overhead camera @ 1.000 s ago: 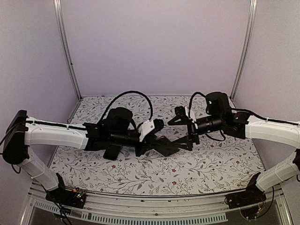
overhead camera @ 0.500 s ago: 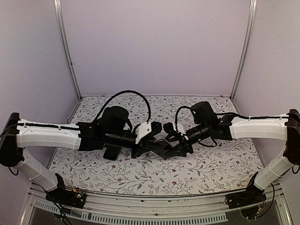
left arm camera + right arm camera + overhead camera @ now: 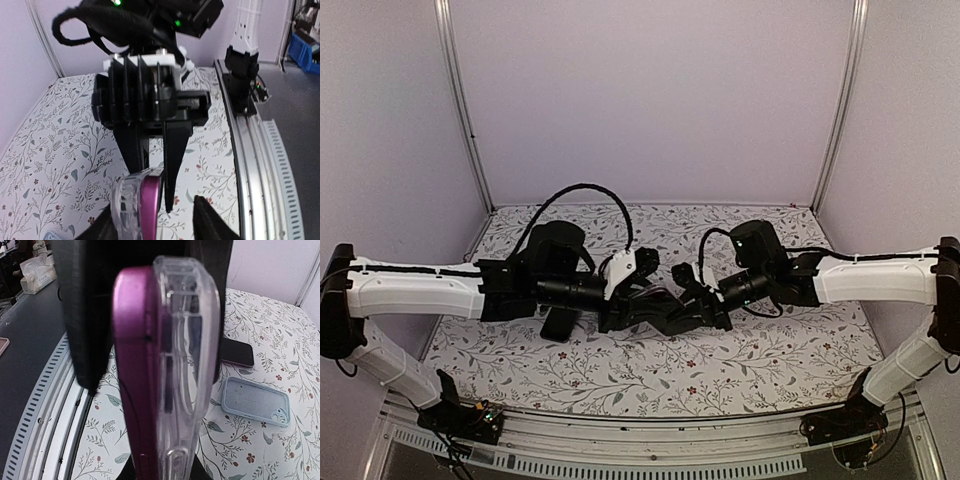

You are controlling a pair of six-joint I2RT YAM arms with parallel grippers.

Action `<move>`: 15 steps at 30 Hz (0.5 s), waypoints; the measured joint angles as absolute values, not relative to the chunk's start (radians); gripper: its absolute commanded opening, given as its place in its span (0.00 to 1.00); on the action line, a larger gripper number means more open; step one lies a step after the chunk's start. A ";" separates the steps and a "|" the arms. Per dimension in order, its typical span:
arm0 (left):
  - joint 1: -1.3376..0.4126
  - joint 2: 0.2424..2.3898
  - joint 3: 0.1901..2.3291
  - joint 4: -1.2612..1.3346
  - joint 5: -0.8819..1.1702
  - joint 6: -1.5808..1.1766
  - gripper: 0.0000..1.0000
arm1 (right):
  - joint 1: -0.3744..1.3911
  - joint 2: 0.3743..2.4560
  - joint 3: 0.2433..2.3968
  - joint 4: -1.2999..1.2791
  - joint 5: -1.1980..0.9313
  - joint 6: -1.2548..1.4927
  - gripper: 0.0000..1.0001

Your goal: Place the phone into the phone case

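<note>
Phone edge-on, flush against the clear case, held off the surface near its middle. Left gripper is opening. Right gripper narrow at the phone's end; it holds the pair.

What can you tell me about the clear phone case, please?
The clear phone case looks like glossy transparent plastic with rounded corners and moulded ridges inside. The right wrist view shows it edge-on, raised off the floral table. The purple phone lies flat against its side, not seated within it. The right gripper holds it.
</note>
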State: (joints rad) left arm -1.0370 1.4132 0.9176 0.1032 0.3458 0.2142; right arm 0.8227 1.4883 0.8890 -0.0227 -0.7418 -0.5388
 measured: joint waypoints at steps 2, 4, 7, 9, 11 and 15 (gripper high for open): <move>-1.045 1.390 0.897 0.171 0.345 0.193 0.61 | 0.822 1.469 0.856 0.039 -0.737 -0.503 0.00; -1.045 1.348 0.854 0.251 0.331 0.173 0.69 | 0.820 1.436 0.813 0.110 -0.736 -0.458 0.00; -1.032 1.283 0.774 0.368 0.305 0.133 0.79 | 0.817 1.400 0.783 0.191 -0.736 -0.399 0.00; -1.021 1.246 0.722 0.441 0.290 0.105 0.83 | 0.817 1.378 0.770 0.251 -0.736 -0.361 0.00; -1.009 1.213 0.669 0.527 0.278 0.076 0.84 | 0.817 1.352 0.757 0.308 -0.741 -0.330 0.00; -1.003 1.227 0.614 0.709 0.299 -0.006 0.84 | 0.816 1.326 0.750 0.410 -0.768 -0.271 0.00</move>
